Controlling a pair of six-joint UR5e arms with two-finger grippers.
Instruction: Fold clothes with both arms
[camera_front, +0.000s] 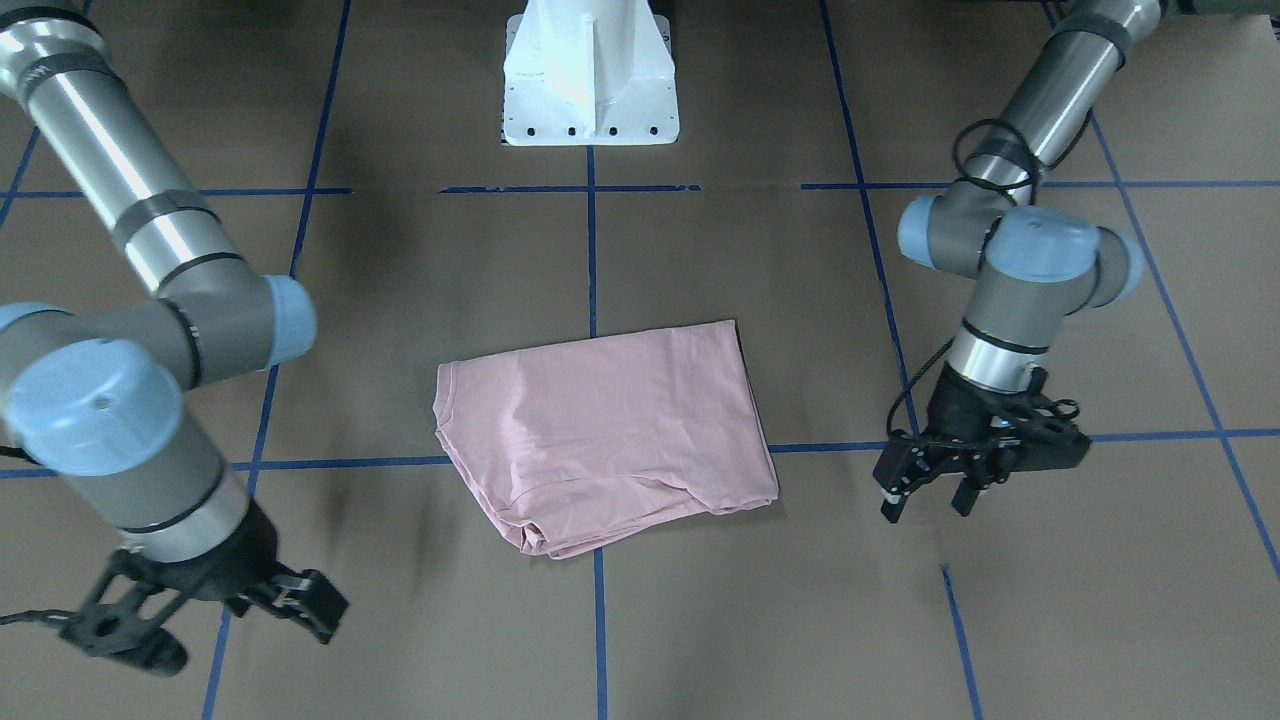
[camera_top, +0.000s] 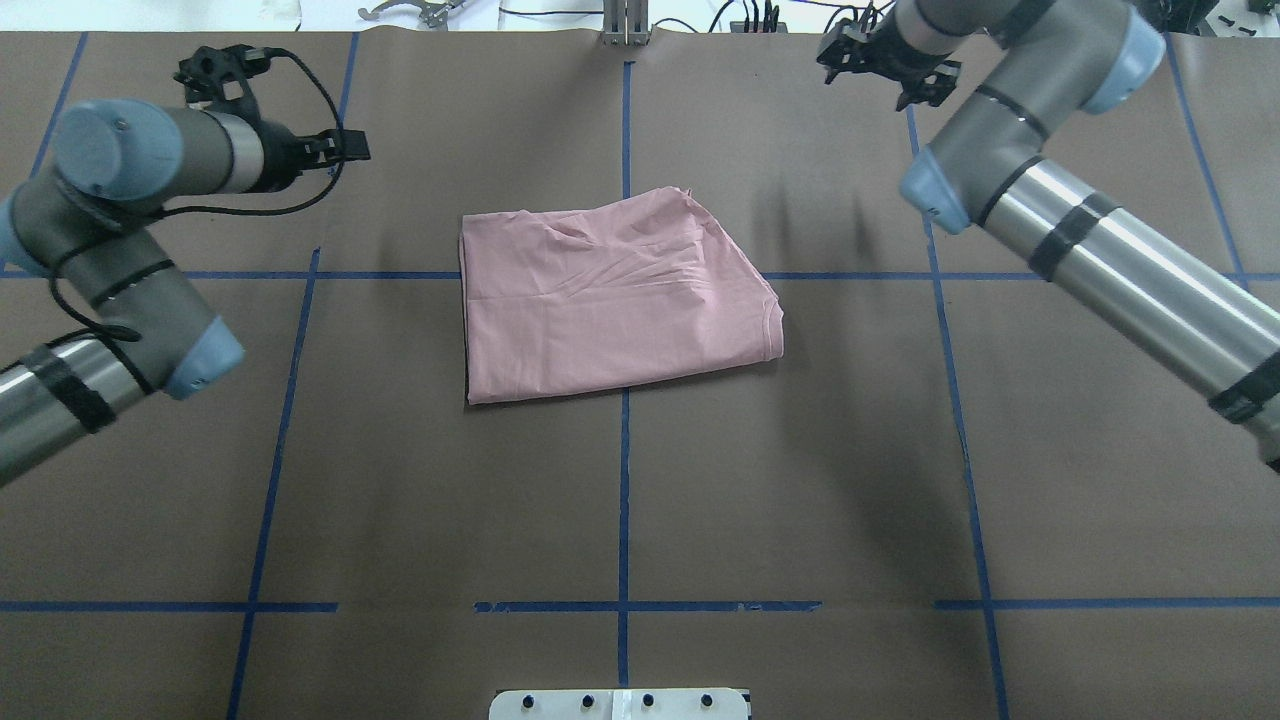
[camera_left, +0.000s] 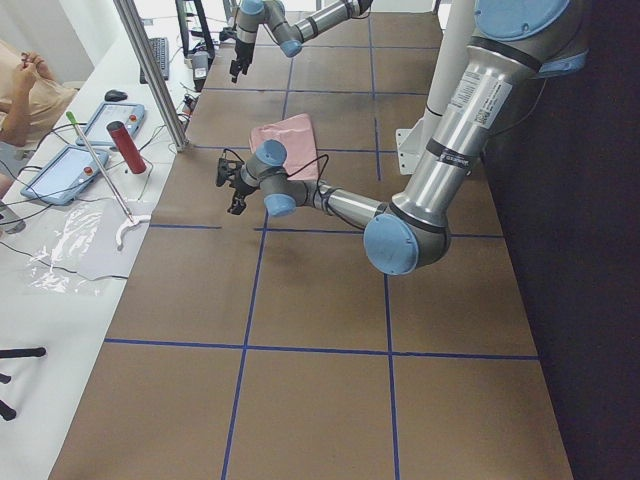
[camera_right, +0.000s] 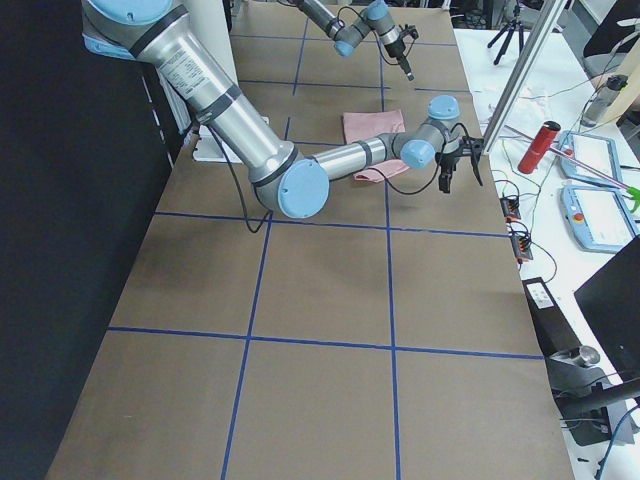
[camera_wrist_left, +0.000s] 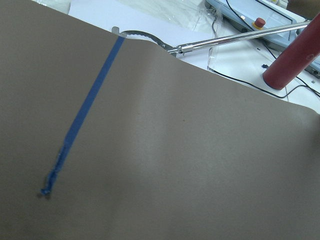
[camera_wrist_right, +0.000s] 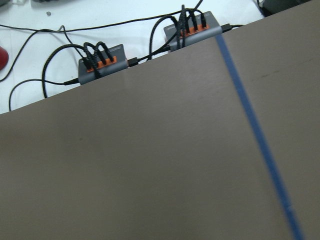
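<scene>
Two open grippers, nothing in either one. The left gripper (camera_front: 928, 505) has its fingers spread and hangs over bare table. The right gripper (camera_front: 215, 625) is spread too and just as empty. Neither wrist camera shows any cloth. The left one sees brown table cover, a blue tape line (camera_wrist_left: 82, 117) and a red cylinder (camera_wrist_left: 295, 57) off the edge. The right one sees the cover and some cable hubs (camera_wrist_right: 102, 62) beyond it.

Moving outward, the pink T-shirt (camera_top: 610, 300) lies mid-table (camera_top: 800, 480), folded into a rough rectangle with no print showing. In the overhead view the left gripper sits at about 10 o'clock from it and the right at about 2 o'clock. Both are well apart from the fabric.

My read is that the folding is mostly done, or they're between folds.

What could go wrong if another fold is coming:
- The edge on the operators' side looks bunched, with loose layers poking out. A pinch that catches only the top layer would peel the stack open instead of carrying it over.
- The outline is skewed rather than square, so grabbing the corners unevenly would twist it further.
- If one arm lifts ahead of the other, the shirt could drag across the cover and wrinkle up.
</scene>
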